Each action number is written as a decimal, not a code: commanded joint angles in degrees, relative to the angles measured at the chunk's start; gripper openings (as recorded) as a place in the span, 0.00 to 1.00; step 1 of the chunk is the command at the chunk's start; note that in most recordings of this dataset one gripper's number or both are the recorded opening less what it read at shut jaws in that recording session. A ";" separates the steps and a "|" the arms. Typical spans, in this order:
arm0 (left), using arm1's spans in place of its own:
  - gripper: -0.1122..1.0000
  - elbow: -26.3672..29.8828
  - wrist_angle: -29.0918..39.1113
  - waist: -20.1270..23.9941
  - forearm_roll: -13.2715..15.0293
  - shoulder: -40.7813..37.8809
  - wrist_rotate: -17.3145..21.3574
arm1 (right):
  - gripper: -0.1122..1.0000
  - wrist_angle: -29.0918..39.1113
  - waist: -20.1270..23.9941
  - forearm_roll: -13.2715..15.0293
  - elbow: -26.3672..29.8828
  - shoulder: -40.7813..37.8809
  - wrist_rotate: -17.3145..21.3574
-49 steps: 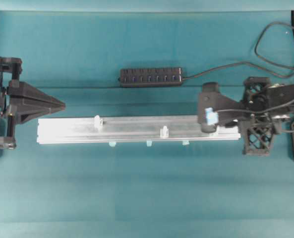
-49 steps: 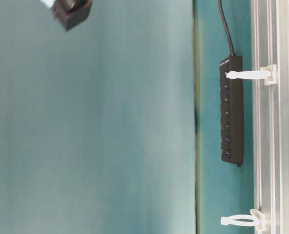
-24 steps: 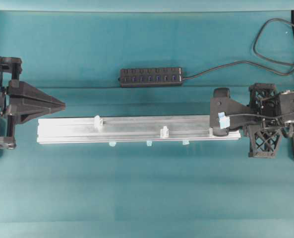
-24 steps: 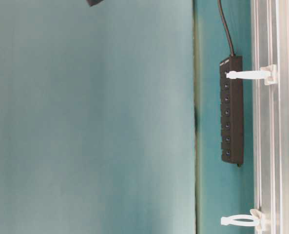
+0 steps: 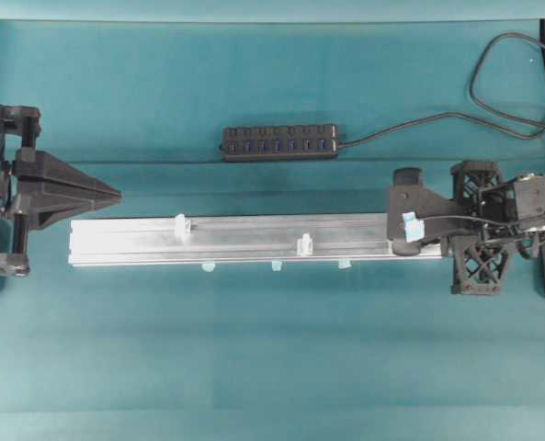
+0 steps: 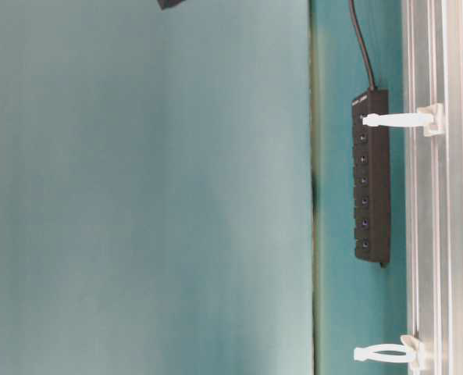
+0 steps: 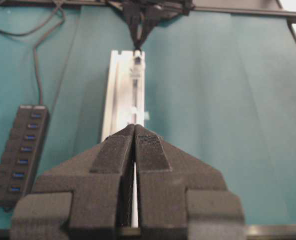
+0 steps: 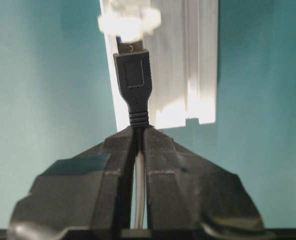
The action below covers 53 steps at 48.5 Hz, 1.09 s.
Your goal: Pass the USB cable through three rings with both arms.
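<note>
Threading is only at its very start: my right fingers (image 8: 139, 131) are clamped on the USB cable (image 8: 134, 85) just behind its plug, and the metal tip sits right at the first of the three rings (image 8: 129, 22), the white clip at the right end of the rail (image 5: 254, 241). From my right wrist view the tip looks level with that clip's opening, though I cannot tell whether it has entered the loop or only touches its edge, since the clip is blurred. In the overhead view my right gripper (image 5: 408, 225) hangs over the right end of the rail, with the other two clips standing further along it, one near the rail's middle (image 5: 302, 244) and one toward its left end (image 5: 180, 223). No cord runs through those two.

My left fingers (image 7: 134, 137) are pressed together on nothing, parked just off the rail's left end and pointing down its length.

As I judge it, the next move calls for a straight, slow push of the plug along the rail through the first clip, keeping it in line with the loop so it does not snag. Then my left fingers must part and come in to take the plug beyond the clip
</note>
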<state>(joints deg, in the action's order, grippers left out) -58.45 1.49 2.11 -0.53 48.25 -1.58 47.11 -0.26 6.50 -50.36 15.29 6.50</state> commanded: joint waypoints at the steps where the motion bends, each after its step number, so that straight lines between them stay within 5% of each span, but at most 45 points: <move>1: 0.12 1.49 -0.26 0.09 -0.09 -0.18 -0.09 | 0.03 -2.02 -0.09 0.09 0.53 -0.44 0.26; 29: 0.12 2.99 -2.02 0.00 -0.09 -3.60 -0.09 | 0.03 -10.28 -0.26 -0.79 0.09 -1.05 0.53; 43: 0.12 5.54 -4.22 0.00 -0.09 -11.07 -4.75 | 0.03 -14.06 -0.53 -0.97 -2.20 0.70 6.42; 53: 0.12 8.26 -4.31 0.00 -0.18 -16.35 -4.75 | 0.03 -16.08 -0.44 -0.97 -3.78 2.02 7.73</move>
<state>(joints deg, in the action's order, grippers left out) -52.65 -2.20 2.11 -0.53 33.49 -6.42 31.73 -0.70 5.54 -54.23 16.52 13.62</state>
